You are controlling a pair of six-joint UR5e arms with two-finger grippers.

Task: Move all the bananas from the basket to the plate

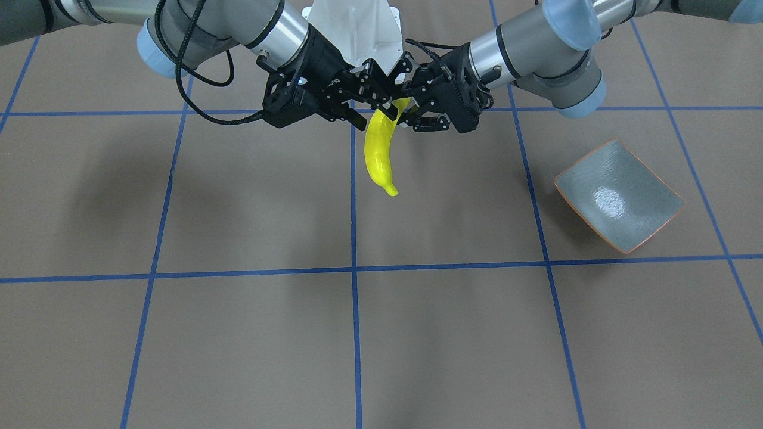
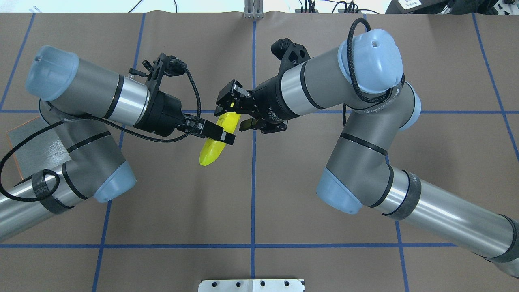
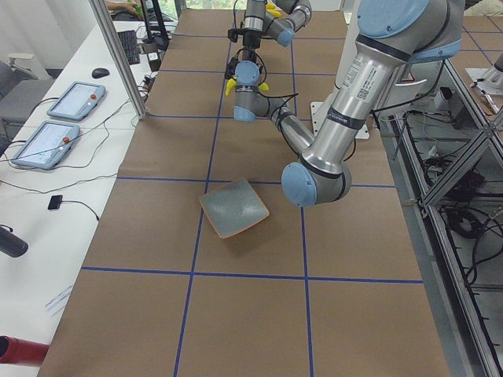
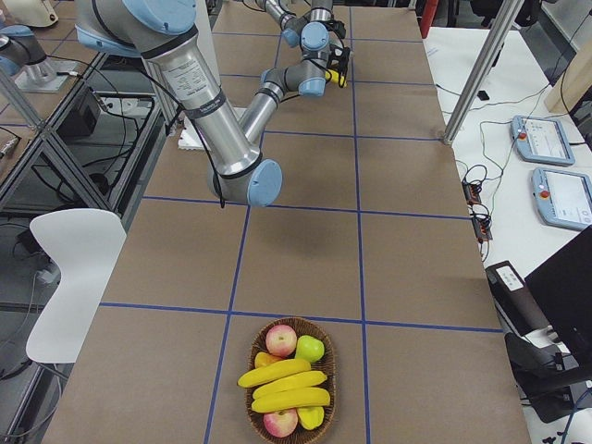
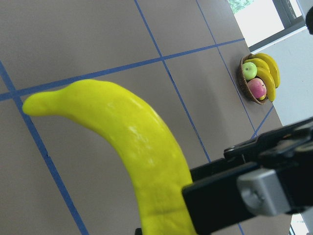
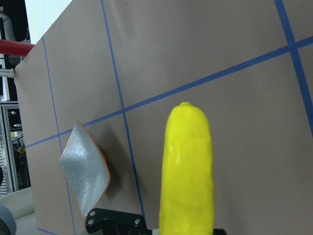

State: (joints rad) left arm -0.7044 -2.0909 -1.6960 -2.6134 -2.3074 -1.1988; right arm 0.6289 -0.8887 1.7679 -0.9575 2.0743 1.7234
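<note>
There are four bananas in all. One banana (image 1: 380,155) hangs in the air over the middle of the bench (image 1: 238,196), between the two arms. It is bright yellow, smooth and shiny, and bent like a smile. The right fingers (image 1: 353,117) are opening around it near one end. One of the left fingers (image 2: 217,134) lies across its middle, but it is hard to tell if they squeeze it.

The other three bananas (image 4: 287,388) lie side by side in one basket (image 4: 330,365) at the end of the bench on the robot's right. The basket is round, brown and woven. It also holds two red apples (image 4: 280,339) and one green apple (image 4: 311,349).

There is one plate (image 1: 620,196). It sits on the bench on the robot's left, well apart from the banana in the air. It is nearly square with curled-up sides, shiny grey-green with tiny specks and a thin orange edge.

The bench has a brown cover with blue tape lines that make big squares.
</note>
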